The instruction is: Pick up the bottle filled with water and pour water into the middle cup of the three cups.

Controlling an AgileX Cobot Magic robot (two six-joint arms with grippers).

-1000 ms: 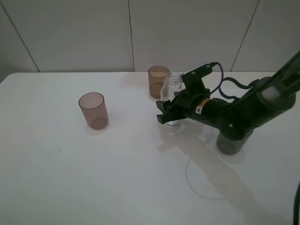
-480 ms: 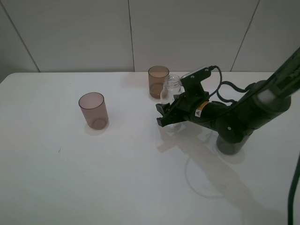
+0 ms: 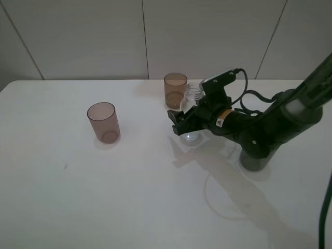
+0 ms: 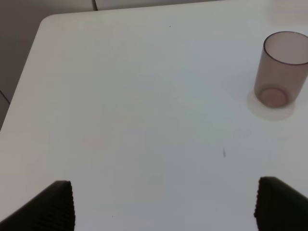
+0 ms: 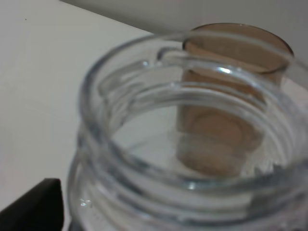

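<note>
The clear uncapped bottle (image 3: 194, 92) stands upright in my right gripper (image 3: 182, 120), which is open around its body. Its base is at or just above the table; I cannot tell which. The amber-brown middle cup (image 3: 175, 89) stands just behind and left of the bottle's neck. In the right wrist view the bottle's threaded neck (image 5: 183, 159) fills the frame, with the amber cup (image 5: 231, 86) right behind it. The mauve-pink cup (image 3: 103, 122) stands at the left and also shows in the left wrist view (image 4: 281, 70). My left gripper (image 4: 166, 204) is open and empty over bare table.
The dark grey cup (image 3: 254, 160) stands at the right, partly hidden under my right arm (image 3: 270, 127). A thin cable loop's shadow lies on the white table (image 3: 129, 197) in front of it. A panelled wall runs behind the table.
My right gripper has opened around the bottle. The cups have not moved.
</note>
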